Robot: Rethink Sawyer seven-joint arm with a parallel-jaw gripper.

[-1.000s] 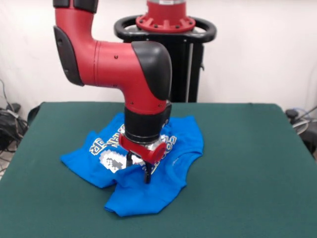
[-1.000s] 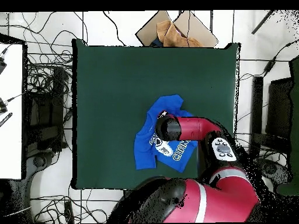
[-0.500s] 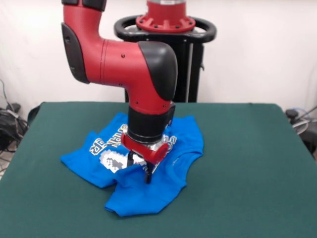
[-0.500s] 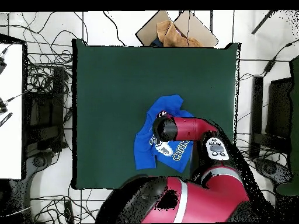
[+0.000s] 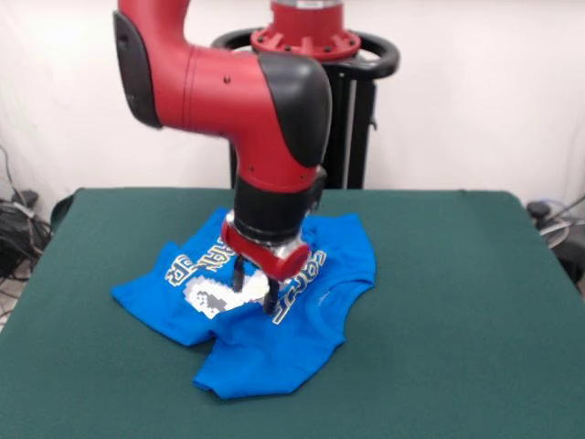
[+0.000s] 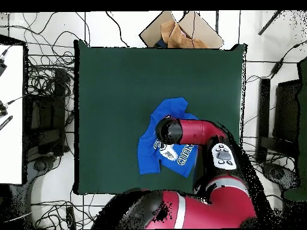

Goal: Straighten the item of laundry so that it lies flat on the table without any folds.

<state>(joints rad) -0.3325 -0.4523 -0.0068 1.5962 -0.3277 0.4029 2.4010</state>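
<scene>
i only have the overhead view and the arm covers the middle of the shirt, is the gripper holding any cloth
Observer: No. In the front view the gripper is open, its fingers just above the shirt with nothing between them.
Operator: is the shirt flat under there
Observer: Not flat. The front view shows a fold running across the shirt's middle, with the near part lapping over the white print.
Operator: which part is the gripper over
Observer: It is over the printed chest, between the white print and the lettering beside it.
</scene>
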